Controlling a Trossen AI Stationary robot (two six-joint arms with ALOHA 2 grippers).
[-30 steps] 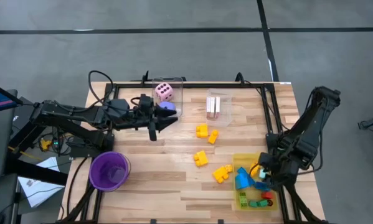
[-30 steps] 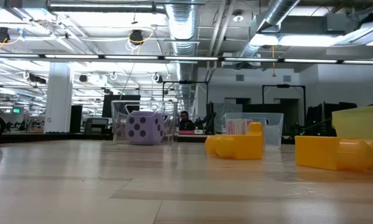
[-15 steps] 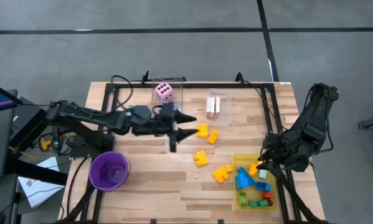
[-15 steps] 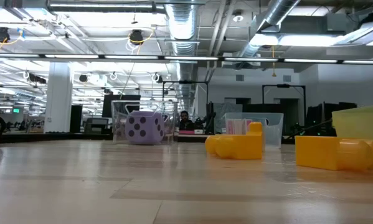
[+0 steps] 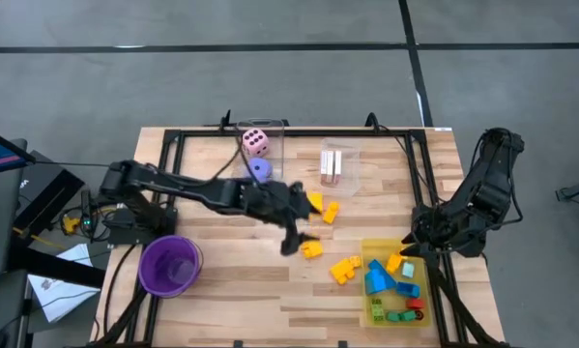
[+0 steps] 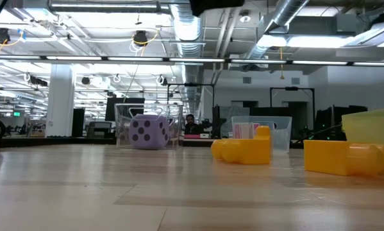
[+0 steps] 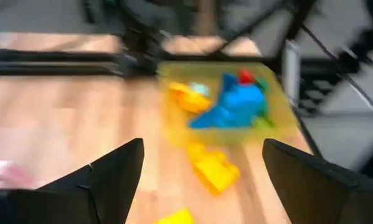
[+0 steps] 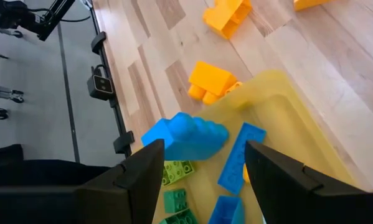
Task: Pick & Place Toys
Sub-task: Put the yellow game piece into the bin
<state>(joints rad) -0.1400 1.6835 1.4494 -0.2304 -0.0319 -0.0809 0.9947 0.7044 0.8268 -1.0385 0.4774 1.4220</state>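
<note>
Purple round cup (image 5: 170, 264) stood at the table's left front corner, apart from everything else. Left arm stretched across the middle of the wooden table (image 5: 231, 290); left gripper (image 5: 296, 232) hung over the boards with its fingers (image 7: 105, 180) spread apart and nothing between them, just beside a yellow block (image 5: 312, 247).

Behind it, a clear box (image 5: 262, 145) held the pink dotted die (image 5: 255, 143) and the purple dotted die (image 5: 260, 170); low view showed the purple one through the box wall. A second clear box (image 5: 338, 166) to the right held the flat pink-white cards (image 5: 332, 165).

Three more yellow blocks lay loose mid-table: two (image 5: 321, 207) near the cards' box, one (image 5: 345, 270) just beside the yellow tray (image 5: 370, 307).

The tray sat at the right front corner, holding a blue block (image 8: 185, 135), flat blue pieces, green and red bricks, and a yellow-orange block (image 8: 213, 79) at its rim.

Right gripper (image 5: 422, 242) hovered over the tray's far end, fingers (image 8: 129, 182) parted, empty.
</note>
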